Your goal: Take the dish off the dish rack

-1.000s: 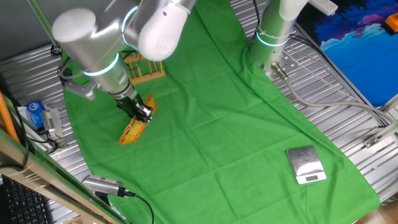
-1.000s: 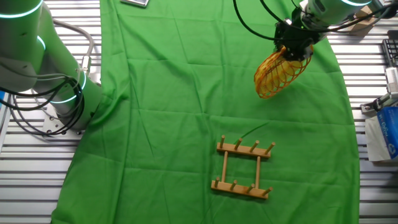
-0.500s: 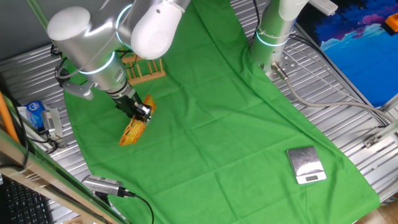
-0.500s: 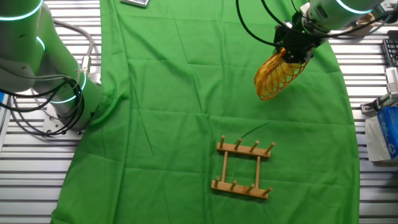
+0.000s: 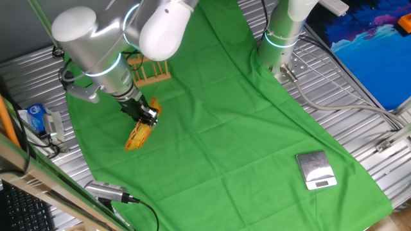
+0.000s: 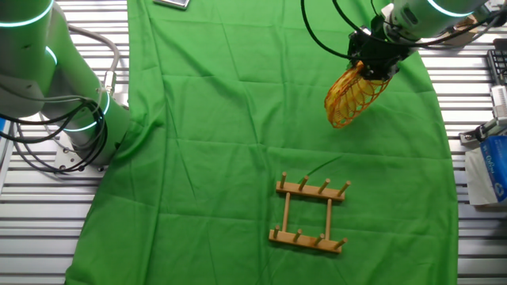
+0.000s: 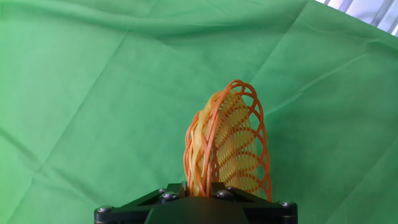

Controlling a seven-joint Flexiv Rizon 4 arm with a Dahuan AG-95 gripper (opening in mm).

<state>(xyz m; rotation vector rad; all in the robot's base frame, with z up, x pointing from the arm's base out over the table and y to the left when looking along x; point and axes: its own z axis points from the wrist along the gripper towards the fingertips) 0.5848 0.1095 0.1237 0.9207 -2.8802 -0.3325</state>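
Observation:
The yellow-orange woven dish (image 5: 140, 131) hangs on edge from my gripper (image 5: 147, 115), clear of the rack, low over the green cloth. In the other fixed view the dish (image 6: 354, 94) hangs below the gripper (image 6: 372, 65). In the hand view the dish (image 7: 227, 146) stands edge-on between the jaws, which are shut on its rim; the gripper (image 7: 198, 186) is at the bottom of that view. The wooden dish rack (image 6: 310, 214) stands bare on the cloth, well away from the dish; it also shows behind the arm (image 5: 149, 70).
A green cloth (image 5: 231, 128) covers the table. A small metal scale (image 5: 316, 170) lies on the cloth at the near right. A second robot base (image 5: 280, 38) stands at the back. A blue-white box (image 6: 491, 166) lies off the cloth well away from the dish.
The arm's upper body shifted slightly left and back again. The dish stays gripped at nearly the same place.

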